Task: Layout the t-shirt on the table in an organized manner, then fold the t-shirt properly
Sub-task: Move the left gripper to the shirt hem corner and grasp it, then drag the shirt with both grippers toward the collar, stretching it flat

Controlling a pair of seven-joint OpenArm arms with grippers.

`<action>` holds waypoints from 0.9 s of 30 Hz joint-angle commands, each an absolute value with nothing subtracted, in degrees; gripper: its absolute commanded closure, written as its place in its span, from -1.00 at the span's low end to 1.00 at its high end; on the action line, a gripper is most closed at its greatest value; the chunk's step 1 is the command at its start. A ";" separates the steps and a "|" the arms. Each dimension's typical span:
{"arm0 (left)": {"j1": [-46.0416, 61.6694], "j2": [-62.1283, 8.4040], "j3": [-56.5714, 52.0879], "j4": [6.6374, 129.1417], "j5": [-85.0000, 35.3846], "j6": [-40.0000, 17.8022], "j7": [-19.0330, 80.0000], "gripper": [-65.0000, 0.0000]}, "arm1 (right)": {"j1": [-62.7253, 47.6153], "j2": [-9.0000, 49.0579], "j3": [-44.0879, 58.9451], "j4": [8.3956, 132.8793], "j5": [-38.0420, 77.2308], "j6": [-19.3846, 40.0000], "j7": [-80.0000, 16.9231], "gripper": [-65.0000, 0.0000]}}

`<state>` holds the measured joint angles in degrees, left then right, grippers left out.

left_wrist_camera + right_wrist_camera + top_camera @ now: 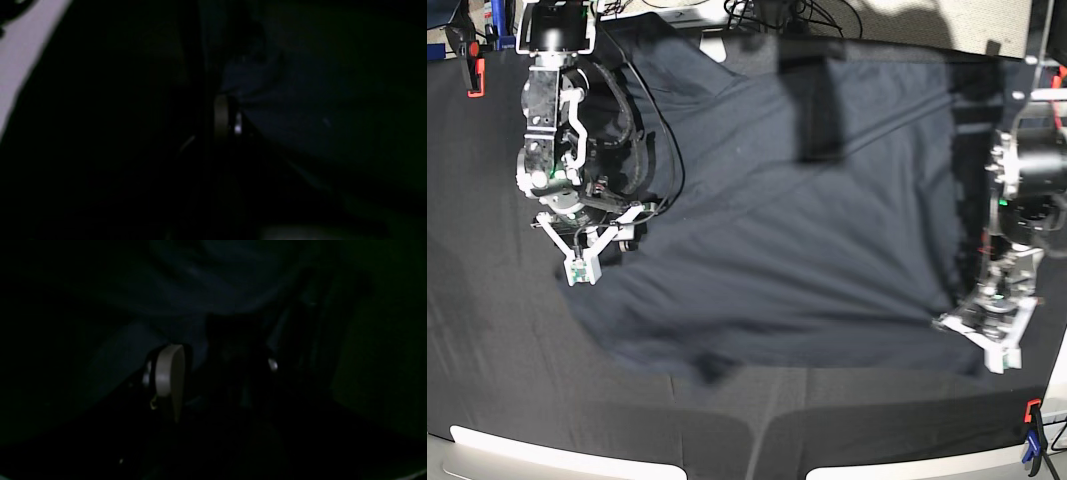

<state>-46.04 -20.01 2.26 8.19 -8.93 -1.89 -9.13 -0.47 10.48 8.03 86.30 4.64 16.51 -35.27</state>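
1. A large dark navy short-sleeved t-shirt of soft, slightly shiny cloth [787, 220] lies spread across the middle of the counter [487, 330], which is a wide flat surface under creased matte black cloth with a pale rim along its near edge.
2. The shirt is mostly flat, with long diagonal creases, and its near hem is uneven and rumpled.
3. In the base view, the right end effector [590, 243] is at the shirt's left edge. Its two fingers stand part open, with nothing between them.
4. The right wrist view is very dark. It shows one pale finger pad [170, 373] and a small bright spot opposite it, well apart, with dim bluish cloth beyond.
5. The left end effector [987, 335] is at the shirt's near corner on the right of the base view, low against the cloth.
6. Its fingers are brought together. The dark left wrist view shows navy fabric [300, 100] bunched right at the fingertips, so it is clamped on the t-shirt's edge.
7. Orange-and-blue clamps sit at the counter's corners: one far left [474, 70] and one near right [1031, 440].
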 commanded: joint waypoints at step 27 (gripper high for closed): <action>-48.21 -21.15 2.26 10.22 -8.99 -6.83 -7.27 0.38 | 0.56 10.94 8.23 89.89 5.17 16.53 -33.69 0.08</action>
<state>-46.06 -20.49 2.26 9.04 -8.95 -6.70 -5.76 -0.56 10.48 8.03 88.42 4.54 16.51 -35.33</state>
